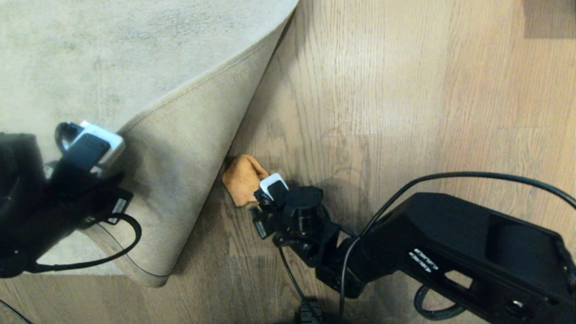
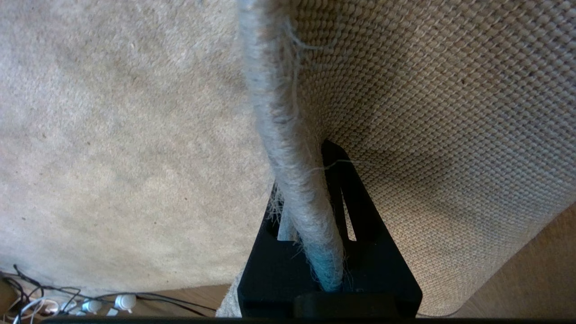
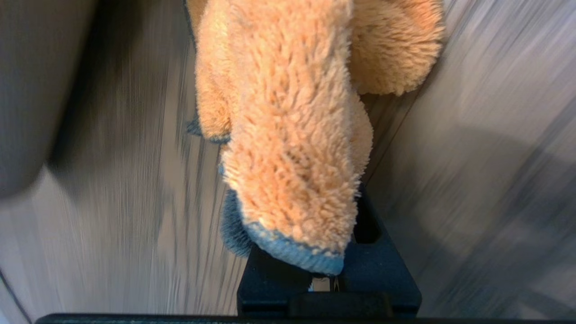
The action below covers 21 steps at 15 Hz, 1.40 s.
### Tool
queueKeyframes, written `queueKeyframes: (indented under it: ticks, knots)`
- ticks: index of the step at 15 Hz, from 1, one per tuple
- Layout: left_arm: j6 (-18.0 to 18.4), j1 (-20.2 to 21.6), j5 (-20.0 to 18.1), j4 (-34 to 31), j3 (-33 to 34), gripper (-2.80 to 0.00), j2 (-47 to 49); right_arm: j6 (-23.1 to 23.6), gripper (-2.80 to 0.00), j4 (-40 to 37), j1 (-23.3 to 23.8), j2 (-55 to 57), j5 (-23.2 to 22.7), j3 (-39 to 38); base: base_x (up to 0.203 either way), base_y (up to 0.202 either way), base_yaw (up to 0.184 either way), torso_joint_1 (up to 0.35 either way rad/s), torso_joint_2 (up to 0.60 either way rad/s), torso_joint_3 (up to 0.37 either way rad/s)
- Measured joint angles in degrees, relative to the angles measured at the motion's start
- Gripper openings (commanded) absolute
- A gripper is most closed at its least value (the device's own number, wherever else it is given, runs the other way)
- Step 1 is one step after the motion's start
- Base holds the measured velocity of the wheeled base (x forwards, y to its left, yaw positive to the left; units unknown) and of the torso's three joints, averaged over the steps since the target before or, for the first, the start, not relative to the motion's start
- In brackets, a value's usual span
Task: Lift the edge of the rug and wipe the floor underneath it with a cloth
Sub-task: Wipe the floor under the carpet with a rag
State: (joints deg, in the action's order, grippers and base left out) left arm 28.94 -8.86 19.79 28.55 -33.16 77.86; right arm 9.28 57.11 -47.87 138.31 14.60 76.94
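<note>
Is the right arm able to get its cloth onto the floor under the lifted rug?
Probably yes. The left gripper holds the rug edge up, so the floor beside the cloth in the right gripper lies bare.

I see a fluffy orange-tan cloth (image 3: 288,148) with knitted blue-grey trim on matt wood-grain floor (image 1: 405,99). Beside the cloth, the rug edge (image 2: 288,148) shows short grey pile and coarse beige woven backing.
</note>
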Motion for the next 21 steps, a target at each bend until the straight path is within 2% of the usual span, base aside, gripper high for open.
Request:
queueKeyframes:
  ticks: [5,11,15,21]
  knots:
    - [0.13,-0.01,-0.05,0.05,0.65,-2.80,-0.49,-0.07,-2.80,-7.16,6.34,-6.80,-0.35,3.96,0.000,0.000,0.000,0.000,0.00,0.000]
    - [0.27,-0.13,-0.05,0.00,1.33,-2.80,-1.38,-0.29,-2.80,-11.52,12.55,-18.05,0.66,2.01,0.000,0.000,0.000,0.000,0.00,0.000]
    - [0.35,-1.80,0.06,-0.07,1.13,-2.80,-1.51,-0.50,-2.80,-10.42,16.80,-23.02,0.38,-8.13,0.000,0.000,0.000,0.000,0.00,0.000]
    - [0.29,-2.88,-0.05,-0.06,1.38,-2.80,-1.82,-3.29,-2.80,-2.68,25.43,-27.54,-2.14,-28.05,0.000,0.000,0.000,0.000,0.00,0.000]
